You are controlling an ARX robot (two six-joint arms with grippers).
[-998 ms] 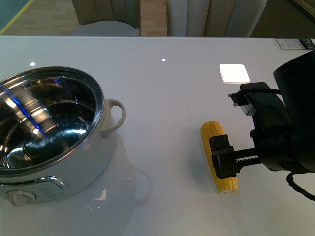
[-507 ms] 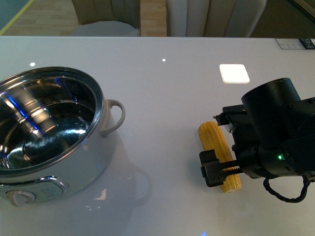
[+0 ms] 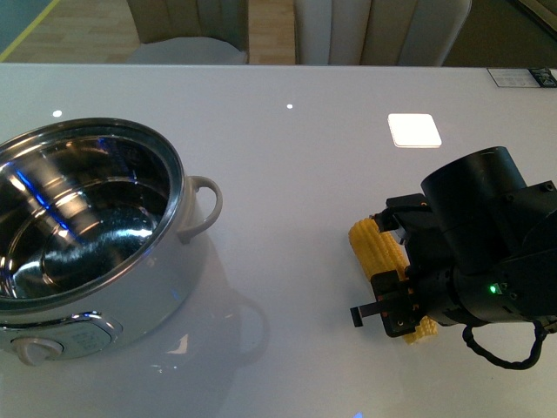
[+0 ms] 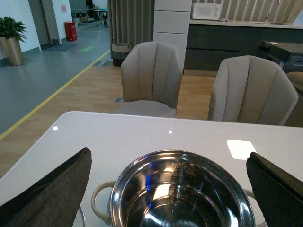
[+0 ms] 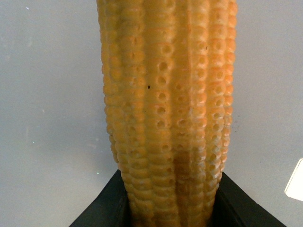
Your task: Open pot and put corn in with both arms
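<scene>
Right gripper: you see the right gripper low over the near right part of the table, its black body covering the near half of the cob. A green light glows on its housing.
Right grip: in the right wrist view the black fingers sit flush against both flanks of the cob, with no gap either side. It has closed on the corn.
Corn: the corn lies lengthwise on the table, well right of the pot. Its far end pokes out beyond the gripper. Close up, the corn shows orange-yellow rows of dimpled kernels.
Pot: the pot stands at the near left, open at the top, and you can look straight into its shiny steel bowl. Its looped handle faces the corn; the beige dial faces you.
Left gripper: you find the left gripper only in its own wrist view. Its dark pads are spread wide and hold nothing. It hangs back on the near side of the pot, whose rim shows between them.
Table: the white glossy table carries a bright square beyond the corn.
Far side: padded beige chairs stand against the table's far edge. A potted plant sits far back in the room.
</scene>
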